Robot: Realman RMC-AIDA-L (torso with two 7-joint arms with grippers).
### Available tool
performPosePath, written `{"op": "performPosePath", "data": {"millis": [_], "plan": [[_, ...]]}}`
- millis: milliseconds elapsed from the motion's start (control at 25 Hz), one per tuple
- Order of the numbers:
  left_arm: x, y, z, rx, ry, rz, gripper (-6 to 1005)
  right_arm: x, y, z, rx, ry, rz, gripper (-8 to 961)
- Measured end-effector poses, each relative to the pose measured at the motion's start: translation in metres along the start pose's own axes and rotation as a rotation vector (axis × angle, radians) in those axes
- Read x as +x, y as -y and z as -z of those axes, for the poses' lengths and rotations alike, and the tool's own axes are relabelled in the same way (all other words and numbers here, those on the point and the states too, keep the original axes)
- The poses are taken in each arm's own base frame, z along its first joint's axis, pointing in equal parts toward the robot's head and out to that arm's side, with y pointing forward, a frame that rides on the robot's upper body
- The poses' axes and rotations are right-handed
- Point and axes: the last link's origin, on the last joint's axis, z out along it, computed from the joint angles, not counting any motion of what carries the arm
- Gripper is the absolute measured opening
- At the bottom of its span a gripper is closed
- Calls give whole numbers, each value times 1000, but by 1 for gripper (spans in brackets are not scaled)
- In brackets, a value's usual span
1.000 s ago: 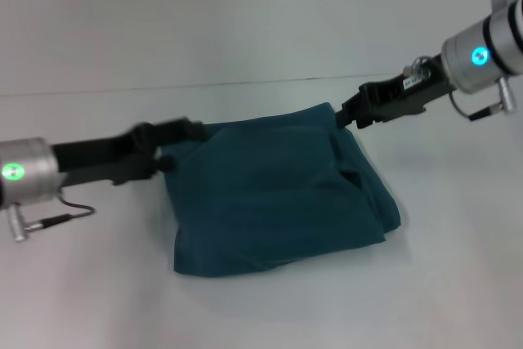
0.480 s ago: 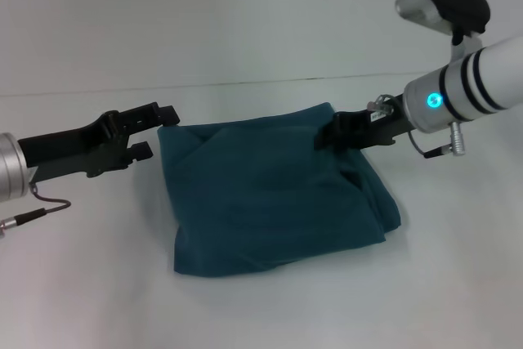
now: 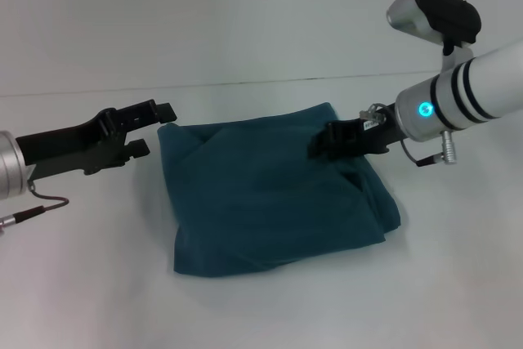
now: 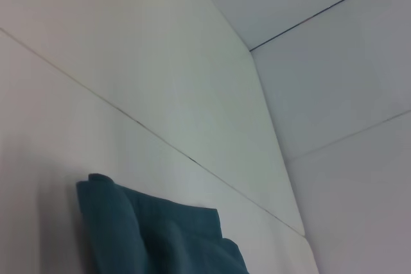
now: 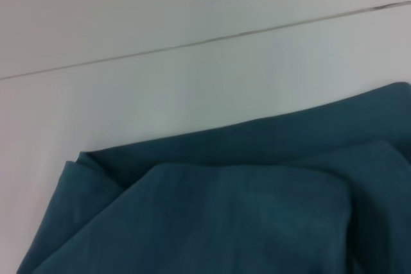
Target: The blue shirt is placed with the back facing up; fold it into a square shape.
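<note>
The blue shirt [image 3: 270,194] lies on the white table as a folded, roughly square bundle with the plain side up; no letters show. My left gripper [image 3: 152,129] is open and empty, just left of the shirt's far left corner and apart from it. My right gripper [image 3: 317,145] is low over the shirt's far right part, dark against the cloth. The left wrist view shows a corner of the shirt [image 4: 154,235]. The right wrist view shows its folded layers [image 5: 225,210] close up.
The white table [image 3: 82,284] stretches all around the shirt. A thin dark seam [image 3: 245,83] runs across it behind the shirt. A cable [image 3: 41,202] hangs from my left arm near the table's left side.
My left gripper has drawn back a little to the left from the shirt's far left corner, still open. My right gripper has moved down over the shirt's far right part.
</note>
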Motion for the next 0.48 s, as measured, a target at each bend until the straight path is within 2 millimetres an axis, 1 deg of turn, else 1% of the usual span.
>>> {"op": "performPosePath", "data": {"millis": [280, 480], "plan": [[1, 0, -3, 4, -1, 0, 936, -1, 9, 15, -12, -24, -8, 392], [2, 0, -4, 8, -8, -2, 937, -1, 11, 16, -22, -15, -24, 391]]}}
